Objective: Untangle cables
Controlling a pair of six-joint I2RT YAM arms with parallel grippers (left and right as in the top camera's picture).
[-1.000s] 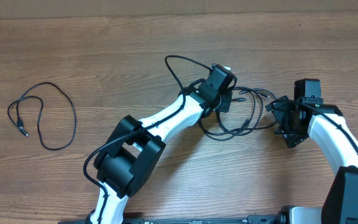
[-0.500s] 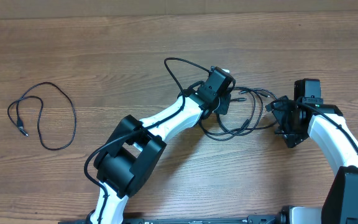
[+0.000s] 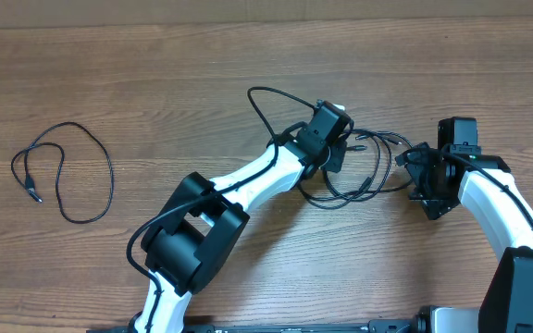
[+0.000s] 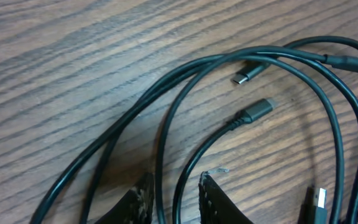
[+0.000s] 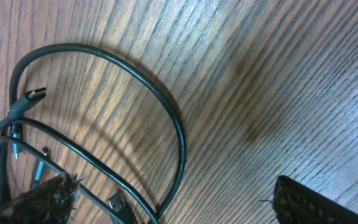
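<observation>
The tangled cables (image 3: 364, 168) are thin black cords lying in loops between my two grippers. My left gripper (image 3: 334, 148) sits on the tangle's left side. In the left wrist view its jaws (image 4: 174, 200) stand narrowly open, with two strands (image 4: 166, 137) running loosely between them. Two small plug ends (image 4: 257, 110) lie just ahead. My right gripper (image 3: 415, 176) is at the tangle's right edge, wide open (image 5: 179, 202). A cable loop (image 5: 178, 124) and a flat USB plug (image 5: 118, 202) lie on the table between its fingers, untouched.
A separate thin black cable (image 3: 111, 176) lies in an open loop far to the left on the wooden table (image 3: 202, 83). The left arm's own thicker wire (image 3: 266, 92) arches above its wrist. Another USB plug (image 4: 316, 200) lies to the right of the left jaws.
The left gripper has barely moved over the tangle and its jaws have eased a little wider. The right arm and the cables have not visibly moved.
</observation>
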